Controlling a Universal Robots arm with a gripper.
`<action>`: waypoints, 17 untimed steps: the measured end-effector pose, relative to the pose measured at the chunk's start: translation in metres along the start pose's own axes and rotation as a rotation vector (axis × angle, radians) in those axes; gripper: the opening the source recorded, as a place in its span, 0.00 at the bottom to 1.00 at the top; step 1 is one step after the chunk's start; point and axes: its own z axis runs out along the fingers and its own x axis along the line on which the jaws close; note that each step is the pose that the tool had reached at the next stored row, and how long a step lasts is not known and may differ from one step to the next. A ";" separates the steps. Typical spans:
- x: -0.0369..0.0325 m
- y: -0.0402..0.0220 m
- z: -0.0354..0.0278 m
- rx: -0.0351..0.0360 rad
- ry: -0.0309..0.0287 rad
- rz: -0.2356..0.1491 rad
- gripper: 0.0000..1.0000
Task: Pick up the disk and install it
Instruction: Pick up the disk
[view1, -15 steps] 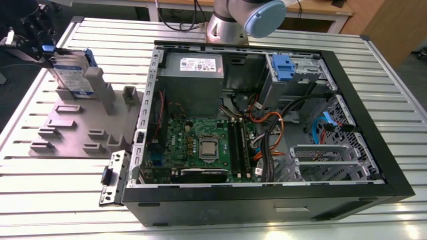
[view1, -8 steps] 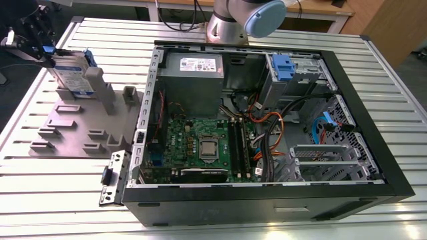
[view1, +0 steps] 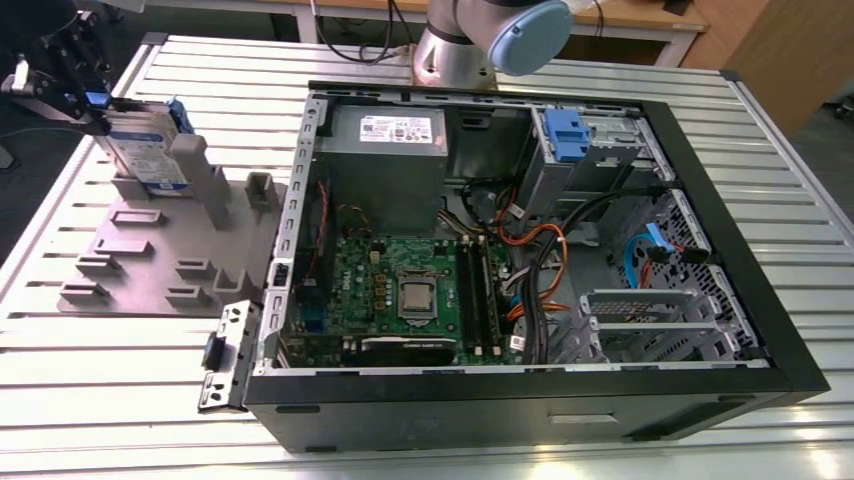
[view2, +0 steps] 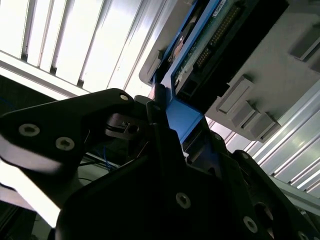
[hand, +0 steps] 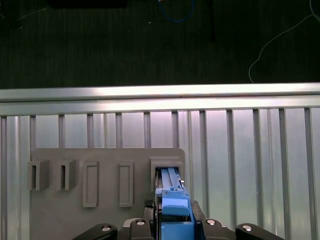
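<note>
The disk (view1: 144, 150) stands on edge in a slot of the grey holder plate (view1: 147, 250) at the exterior view's left, its blue-and-white label facing the exterior camera. My gripper (view1: 94, 100) is at its top edge, shut on the blue plastic frame. In the second wrist view the dark fingers (view2: 125, 125) clamp the blue frame, and the disk's (view2: 200, 45) circuit-board side shows beyond them. In the first wrist view the disk (hand: 170, 180) runs from my gripper (hand: 172, 222) down into the holder plate's (hand: 100, 165) slot.
An open computer case (view1: 747, 300) lies on the slatted metal table (view1: 107, 400), with motherboard, cables, a grey power supply (view1: 387, 130) and a drive bay holding a small blue clip (view1: 567, 135). The arm's base (view1: 461, 45) stands behind the case. The holder has several other slots.
</note>
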 end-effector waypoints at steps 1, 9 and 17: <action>0.0000 0.0000 -0.0001 0.0000 0.0000 0.000 0.36; -0.0003 0.0001 -0.0043 0.0004 -0.0002 0.000 0.36; -0.0006 0.0002 -0.0110 0.0000 0.0000 0.000 0.36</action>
